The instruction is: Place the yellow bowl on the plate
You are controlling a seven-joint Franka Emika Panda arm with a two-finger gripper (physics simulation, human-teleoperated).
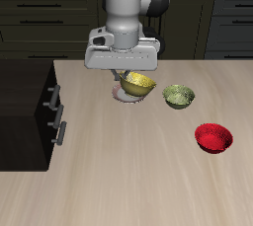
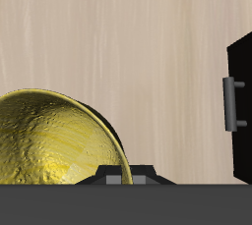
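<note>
The yellow bowl (image 1: 140, 82) hangs tilted from my gripper (image 1: 126, 74), which is shut on its rim. It is just over the plate (image 1: 126, 97), whose pale pinkish rim shows under the bowl; I cannot tell whether they touch. In the wrist view the yellow bowl (image 2: 49, 142) fills much of the picture, speckled and glossy inside, with my gripper (image 2: 120, 178) at its rim. The plate is hidden in the wrist view.
An olive-green bowl (image 1: 179, 96) sits close beside the yellow bowl. A red bowl (image 1: 212, 137) lies nearer the table's front edge. A black cabinet (image 1: 30, 112) with handles stands at the table's side and shows in the wrist view (image 2: 236, 106).
</note>
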